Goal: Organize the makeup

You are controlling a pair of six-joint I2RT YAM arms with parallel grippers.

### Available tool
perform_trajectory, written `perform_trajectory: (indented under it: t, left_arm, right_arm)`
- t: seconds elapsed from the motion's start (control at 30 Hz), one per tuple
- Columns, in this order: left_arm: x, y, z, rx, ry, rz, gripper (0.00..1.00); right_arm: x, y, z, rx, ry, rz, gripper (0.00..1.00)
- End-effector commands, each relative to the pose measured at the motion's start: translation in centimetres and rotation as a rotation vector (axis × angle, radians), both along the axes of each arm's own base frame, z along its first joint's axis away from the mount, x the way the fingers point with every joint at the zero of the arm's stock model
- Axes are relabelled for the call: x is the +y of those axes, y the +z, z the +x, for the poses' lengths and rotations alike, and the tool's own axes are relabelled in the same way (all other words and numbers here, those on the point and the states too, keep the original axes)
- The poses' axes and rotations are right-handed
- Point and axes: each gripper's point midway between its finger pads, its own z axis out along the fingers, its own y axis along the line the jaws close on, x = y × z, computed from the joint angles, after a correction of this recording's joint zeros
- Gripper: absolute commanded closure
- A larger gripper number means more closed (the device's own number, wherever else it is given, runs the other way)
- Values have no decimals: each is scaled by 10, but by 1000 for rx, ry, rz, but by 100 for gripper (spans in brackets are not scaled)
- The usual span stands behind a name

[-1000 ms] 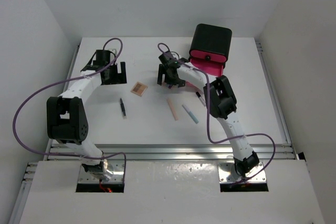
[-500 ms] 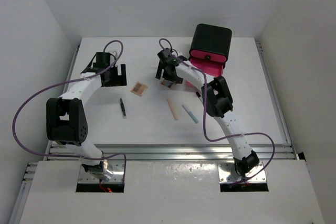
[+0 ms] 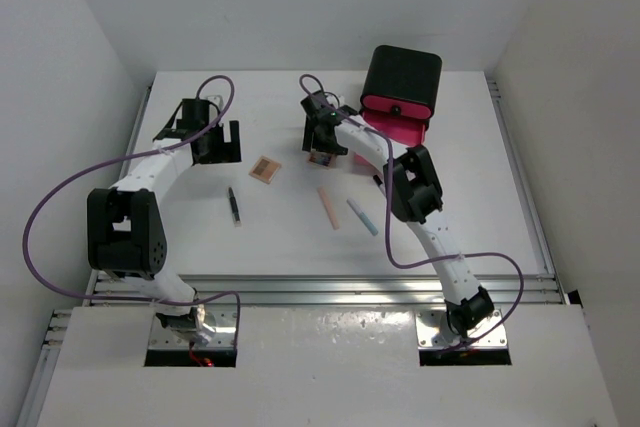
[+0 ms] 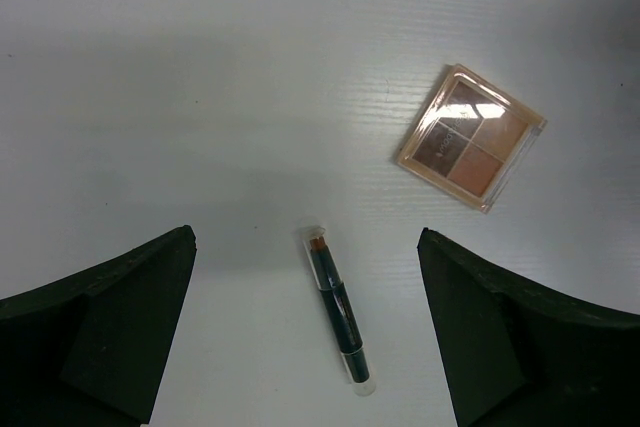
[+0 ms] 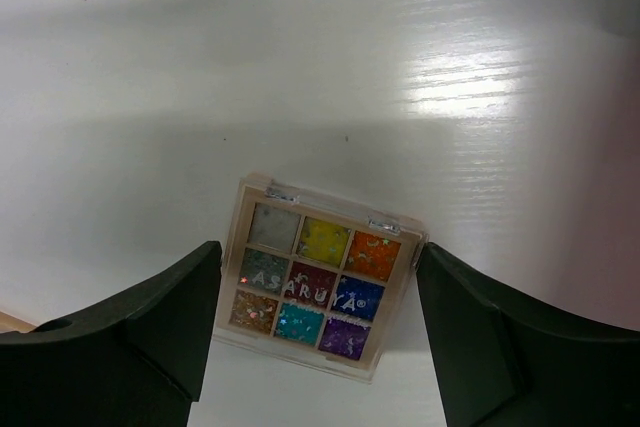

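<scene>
- The right gripper [image 5: 318, 252] has its fingers spread apart and holds nothing. In its wrist view, one dark finger stands at 9 o'clock and the other at 3 o'clock of a square nine-colour palette [image 5: 315, 277].
- That palette lies flat on the white table [image 3: 200, 237], face up and turned slightly askew to the line between the fingers. Being square, it has no long axis to line up with.
- Whether the fingers are low enough to touch the palette's sides cannot be told.
- From above, the palette shows just at 6 o'clock of the right gripper. The black box with pink drawers [image 3: 400, 92] sits at about 2 o'clock of it, a short reach away.
- The right arm is clearly the nearer one, so the likely next move is to close on the palette.
- The left gripper [image 4: 305, 237] is also spread apart and empty, and hovers over the table.
- In the left wrist view, a dark pencil [image 4: 338, 312] lies between the fingers, its long axis running roughly 12 to 6 o'clock. A brown four-pan palette [image 4: 470, 137] lies at 2 o'clock.
- A pink stick [image 3: 329, 208] and a blue stick [image 3: 363, 217] lie at 6 o'clock of the nine-colour palette, apart from it.
</scene>
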Motion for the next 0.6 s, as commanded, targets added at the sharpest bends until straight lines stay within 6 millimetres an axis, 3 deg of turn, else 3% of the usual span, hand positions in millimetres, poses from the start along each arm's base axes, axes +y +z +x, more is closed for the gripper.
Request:
perform_trajectory:
  t: [0.0,0.07,0.1,0.13,0.2,0.23,0.33,0.47,0.57]
  left_arm:
    - [1,25,8,-80,-6,-8,1]
    - [1,25,8,-80,-6,-8,1]
    - [1,25,8,-80,-6,-8,1]
    - [1,30,8,-91,-6,-8,1]
    - [1,26,6,-82,-6,-8,1]
    - [1,22,4,-73,-6,-8,1]
    - [3,25,2,-73,0,-1,1]
    - [3,25,2,-73,0,-1,1]
    - [1,21,2,-63,-6,-7,1]
  right_arm:
    - [-3,-35,-48,160,147,-108,28]
    - [4,-29,-53,152,235,-118,29]
    - [9,-34,-64,178,325,-121,29]
    - [21,-27,-62,125,397,-82,26]
    - [31,-45,-94,219,492,20,26]
    - [36,-36,-91,186,510,38,26]
    - [34,-39,-97,204,564,3,26]
    - [31,-35,-94,224,593,-25,8]
    - [33,-33,-101,241,597,-29,2]
